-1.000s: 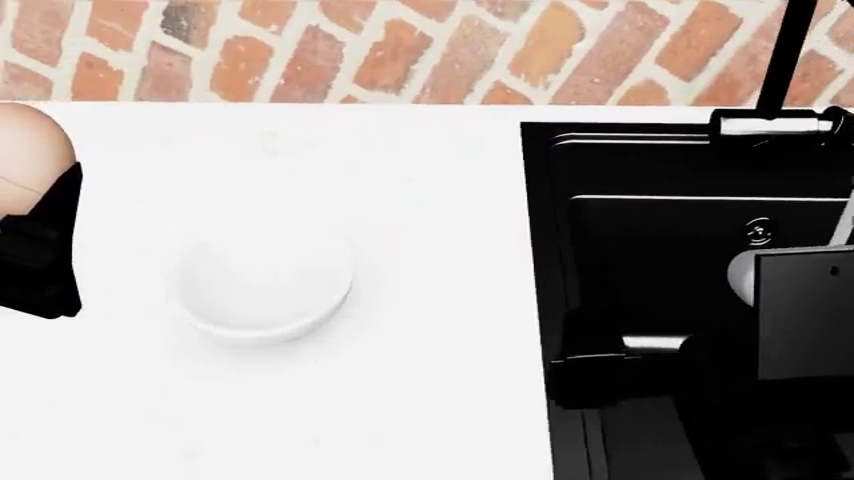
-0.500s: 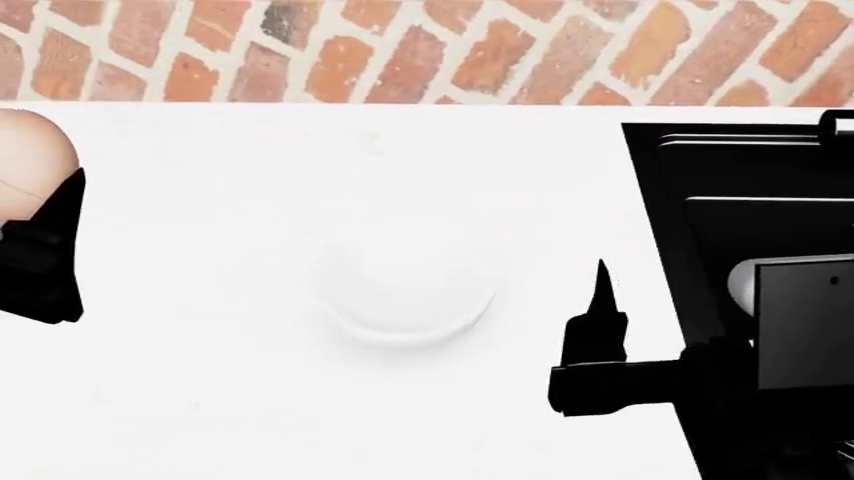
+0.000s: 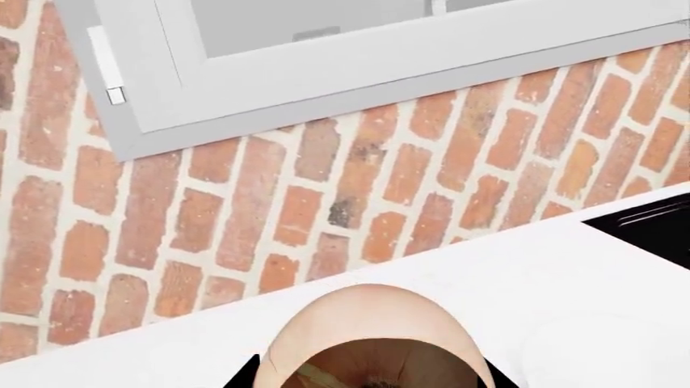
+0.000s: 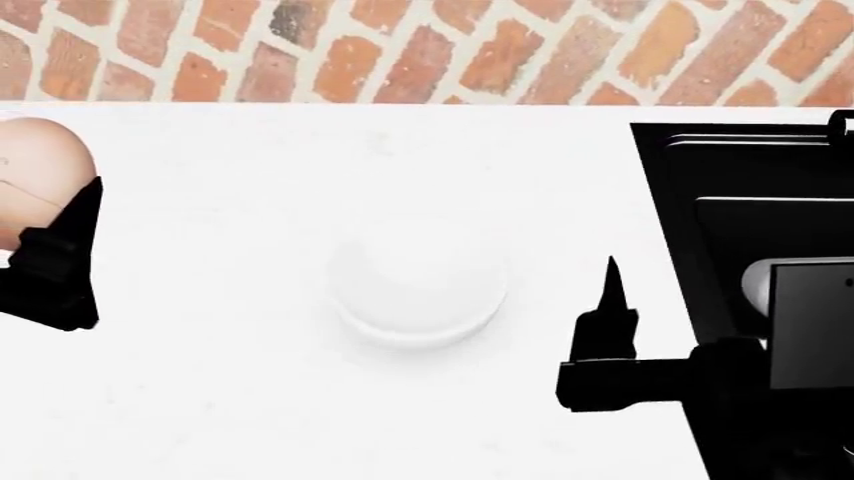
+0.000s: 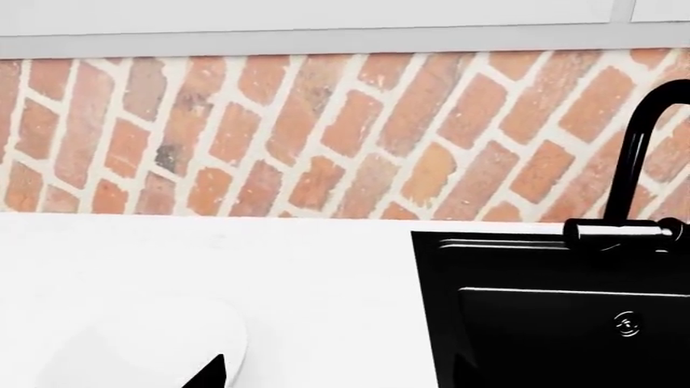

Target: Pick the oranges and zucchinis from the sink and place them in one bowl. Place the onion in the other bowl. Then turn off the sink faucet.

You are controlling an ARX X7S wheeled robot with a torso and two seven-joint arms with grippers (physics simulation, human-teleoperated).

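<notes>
With the round pale pinkish-tan onion (image 4: 38, 180) pinched in the left gripper (image 4: 40, 235) well left of the small plain white bowl (image 4: 418, 283), an early release risked it rolling across the white counter (image 4: 240, 400), while the right gripper's (image 4: 607, 330) jaw state could not be told.

Bright, flat, sharp renders (white surfaces nearly shadowless)

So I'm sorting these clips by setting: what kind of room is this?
Most likely a simulated kitchen: a white counter with a black sink set into it, a dark faucet above it, and a brick wall with a window frame behind.
</notes>
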